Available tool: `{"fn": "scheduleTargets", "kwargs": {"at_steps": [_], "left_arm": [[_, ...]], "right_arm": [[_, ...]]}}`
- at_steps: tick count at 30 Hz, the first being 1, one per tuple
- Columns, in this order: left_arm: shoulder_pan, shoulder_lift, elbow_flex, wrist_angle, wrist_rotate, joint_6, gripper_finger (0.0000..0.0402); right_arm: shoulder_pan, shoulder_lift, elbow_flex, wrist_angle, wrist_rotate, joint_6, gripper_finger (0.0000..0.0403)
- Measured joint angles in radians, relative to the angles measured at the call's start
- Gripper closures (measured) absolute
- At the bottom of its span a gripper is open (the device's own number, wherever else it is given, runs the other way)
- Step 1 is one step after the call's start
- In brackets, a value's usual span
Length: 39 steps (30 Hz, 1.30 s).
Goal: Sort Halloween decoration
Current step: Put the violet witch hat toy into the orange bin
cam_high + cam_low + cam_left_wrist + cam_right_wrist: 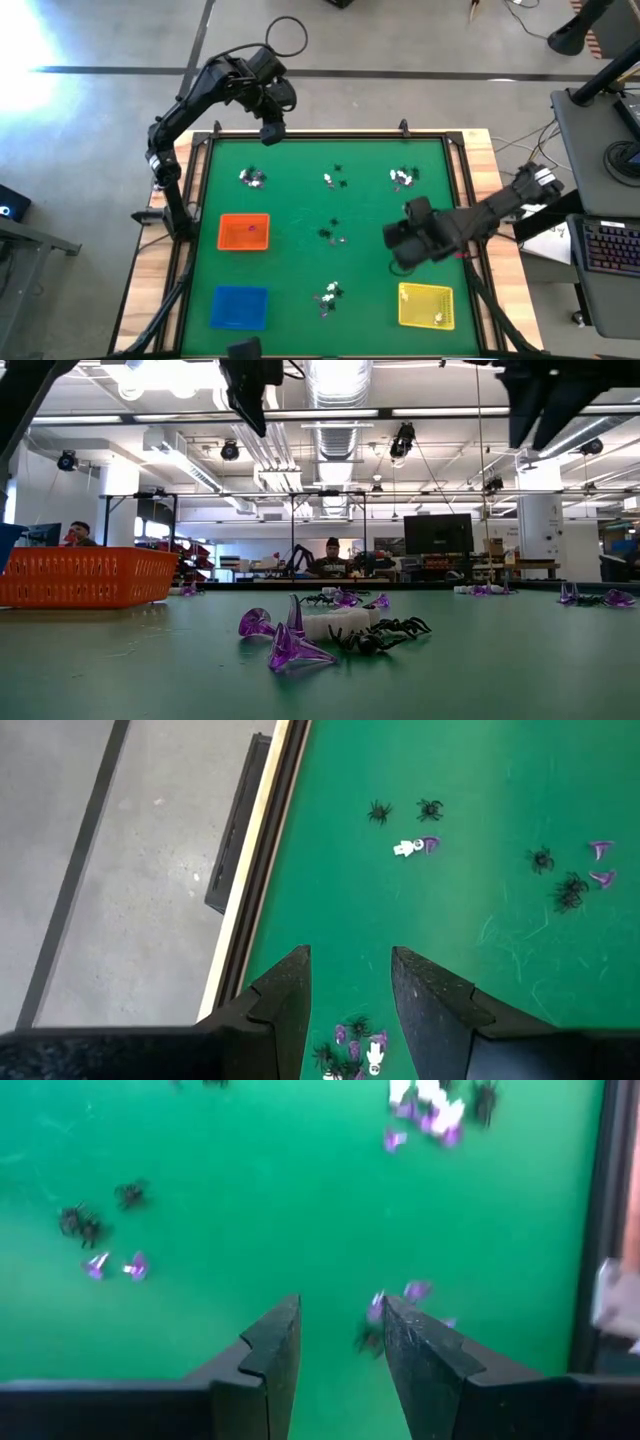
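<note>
The Halloween decoration (332,181) is a scatter of tiny trinkets: black spiders, white pieces and pinkish-purple cone shapes, lying in small clusters on the green surface (300,200). Clusters sit at the far left, far middle and far right, one at the centre and one at the near middle. In the low view, purple cones and a black spider crowd around a white piece.

The orange tray (244,232) at the left holds a small trinket or two, too small to tell apart. The blue tray (239,306) at the near left shows nothing inside. The yellow tray (426,305) at the near right holds a few small pale pieces.

The left claw (345,995) hangs over the far left edge, fingers apart, grasping nothing. The right claw (335,1345) hovers at the right above the green surface, released and empty
</note>
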State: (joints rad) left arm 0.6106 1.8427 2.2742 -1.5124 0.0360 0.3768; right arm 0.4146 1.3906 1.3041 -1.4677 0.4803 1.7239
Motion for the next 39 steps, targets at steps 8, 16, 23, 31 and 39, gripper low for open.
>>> {"fn": "scheduleTargets", "kwargs": {"at_steps": [8,16,23,31,39], "left_arm": [[0.000,-0.005,0.000,-0.025,0.000,-0.024,0.0279],[0.000,-0.005,0.000,-0.038,0.000,-0.061,0.0279],[0.000,-0.005,0.001,-0.059,0.000,-0.086,0.0279],[0.000,-0.006,0.001,-0.059,0.000,-0.108,0.0279],[0.000,0.015,0.001,-0.057,0.000,-0.107,0.0279]], "right_arm": [[-0.230,-0.104,-0.002,0.003,0.047,-0.345,0.0269],[-0.464,-0.156,-0.003,0.046,0.044,-0.660,0.0273],[-0.635,-0.146,-0.003,0.142,0.017,-0.939,0.0275],[-0.743,-0.098,-0.003,0.150,0.010,-1.137,0.0278],[-0.785,-0.079,-0.003,0.150,0.011,-1.235,0.0276]]}}
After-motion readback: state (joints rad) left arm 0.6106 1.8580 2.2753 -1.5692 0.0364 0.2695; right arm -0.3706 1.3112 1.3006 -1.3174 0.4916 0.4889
